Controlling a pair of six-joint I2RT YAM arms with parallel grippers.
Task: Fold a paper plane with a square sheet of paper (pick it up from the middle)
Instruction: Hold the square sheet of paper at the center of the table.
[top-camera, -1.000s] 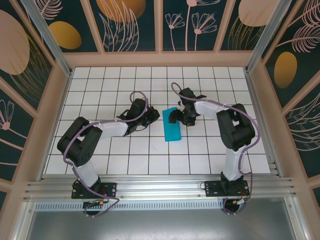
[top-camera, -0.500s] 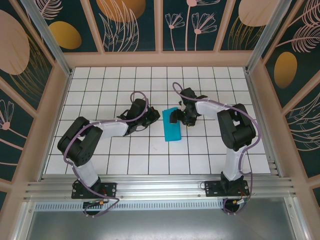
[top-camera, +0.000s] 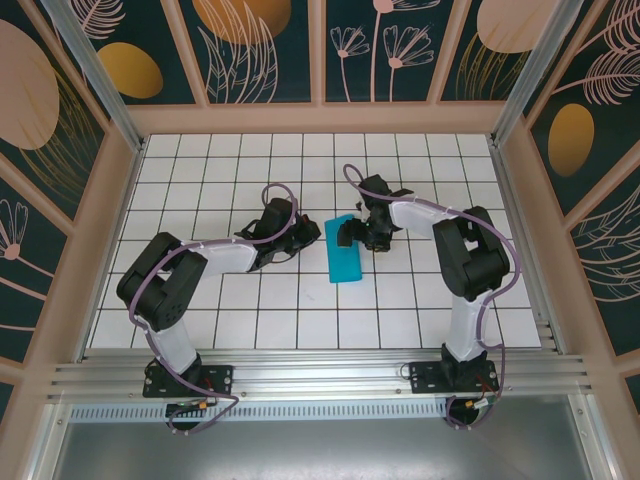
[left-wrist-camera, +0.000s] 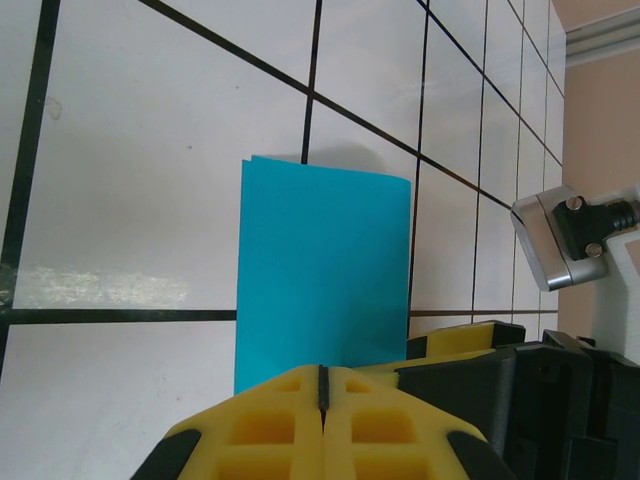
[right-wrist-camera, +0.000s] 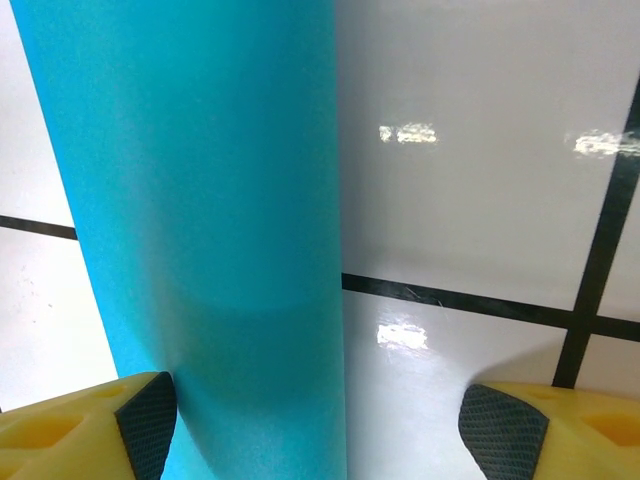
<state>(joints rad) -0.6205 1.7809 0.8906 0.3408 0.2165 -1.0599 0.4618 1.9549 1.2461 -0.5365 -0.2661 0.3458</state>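
Folded over into a narrow rectangle, the thin teal-blue square sheet of paper (top-camera: 342, 252) lies flat on the white, black-gridded table (top-camera: 200, 180), right in the middle between the two arms. The left gripper (left-wrist-camera: 322, 385) has its yellow fingers (left-wrist-camera: 270, 425) pressed tight together with nothing between them, tips at the sheet's left side. The right gripper (top-camera: 352, 232) hangs low over the sheet's far right part, jaws spread wide, one dark pad (right-wrist-camera: 148, 415) at the paper's edge, the other over bare tile.
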